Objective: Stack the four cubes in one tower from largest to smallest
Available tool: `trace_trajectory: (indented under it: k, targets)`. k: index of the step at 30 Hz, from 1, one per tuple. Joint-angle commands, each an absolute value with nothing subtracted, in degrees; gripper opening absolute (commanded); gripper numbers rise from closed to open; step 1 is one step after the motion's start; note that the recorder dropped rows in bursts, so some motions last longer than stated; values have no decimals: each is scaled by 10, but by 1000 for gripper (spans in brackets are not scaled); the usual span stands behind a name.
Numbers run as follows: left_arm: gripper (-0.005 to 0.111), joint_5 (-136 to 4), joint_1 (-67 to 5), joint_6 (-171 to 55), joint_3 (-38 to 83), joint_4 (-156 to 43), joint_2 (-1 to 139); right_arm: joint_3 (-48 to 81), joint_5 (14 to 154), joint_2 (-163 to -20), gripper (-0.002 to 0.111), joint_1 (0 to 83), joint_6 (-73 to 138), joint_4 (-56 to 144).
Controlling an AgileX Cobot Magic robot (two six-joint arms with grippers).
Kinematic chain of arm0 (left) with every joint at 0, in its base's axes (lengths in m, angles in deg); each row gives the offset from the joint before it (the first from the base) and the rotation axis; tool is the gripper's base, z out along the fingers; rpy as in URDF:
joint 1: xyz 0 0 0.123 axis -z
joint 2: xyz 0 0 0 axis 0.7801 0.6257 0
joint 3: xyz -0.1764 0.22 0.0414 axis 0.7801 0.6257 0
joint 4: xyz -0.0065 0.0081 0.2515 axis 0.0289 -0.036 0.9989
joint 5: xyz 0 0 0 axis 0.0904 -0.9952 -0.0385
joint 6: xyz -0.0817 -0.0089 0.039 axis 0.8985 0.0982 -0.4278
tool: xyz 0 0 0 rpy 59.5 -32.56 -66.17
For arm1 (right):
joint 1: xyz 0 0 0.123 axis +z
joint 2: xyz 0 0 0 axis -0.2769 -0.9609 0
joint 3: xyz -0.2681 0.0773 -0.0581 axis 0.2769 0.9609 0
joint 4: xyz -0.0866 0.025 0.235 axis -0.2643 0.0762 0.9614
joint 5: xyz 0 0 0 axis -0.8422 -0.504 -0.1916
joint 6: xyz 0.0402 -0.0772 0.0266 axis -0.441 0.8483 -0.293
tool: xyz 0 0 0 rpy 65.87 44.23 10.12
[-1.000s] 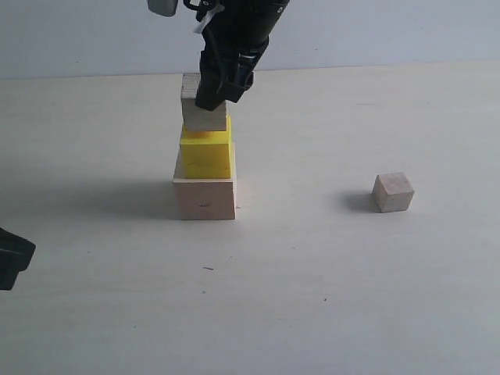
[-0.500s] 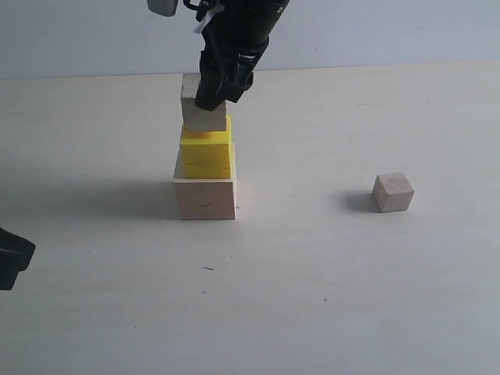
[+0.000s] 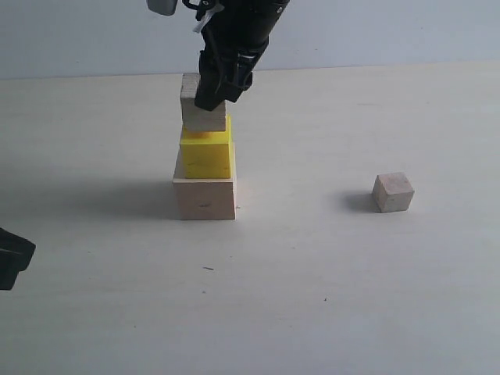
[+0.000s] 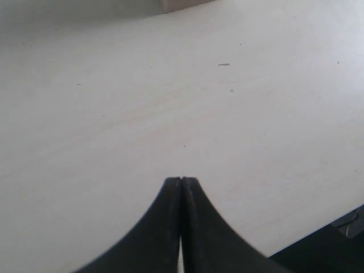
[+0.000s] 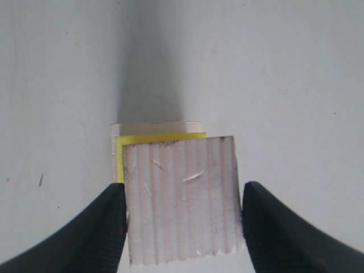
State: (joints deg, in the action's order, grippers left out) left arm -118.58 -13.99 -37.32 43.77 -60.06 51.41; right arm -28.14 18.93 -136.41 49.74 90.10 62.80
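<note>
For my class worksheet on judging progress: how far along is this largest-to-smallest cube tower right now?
Done: the yellow cube sits on the large pale cube. In hand: the right gripper clamps the medium wood cube, just above the yellow one. To do: the small cube lies alone on the table, to go on top. The left gripper is shut, empty.

Bare, ridged, lightly scuffed wood is seen on the medium pale wooden cube [image 5: 182, 199]; the bright yellow cube [image 3: 206, 156] is finished smooth.
</note>
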Motion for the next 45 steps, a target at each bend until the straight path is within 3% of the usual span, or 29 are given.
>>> trace_trajectory:
  k: [1,33,36,41,45]
  targets:
    - [1,-1182,-142,-374,441,-600,511,-281,191,-1364,0,497,899,638]
    - [1,-1182,-142,-374,441,-600,511,-280,188,-1375,0,497,885,630]
    - [1,-1182,-142,-374,441,-600,511,-280,185,-1375,13,497,885,636]
    - [1,-1182,-142,-374,441,-600,511,-280,186,-1375,51,497,886,636]
    - [1,-1182,-142,-374,441,-600,511,-280,197,-1375,66,497,886,636]
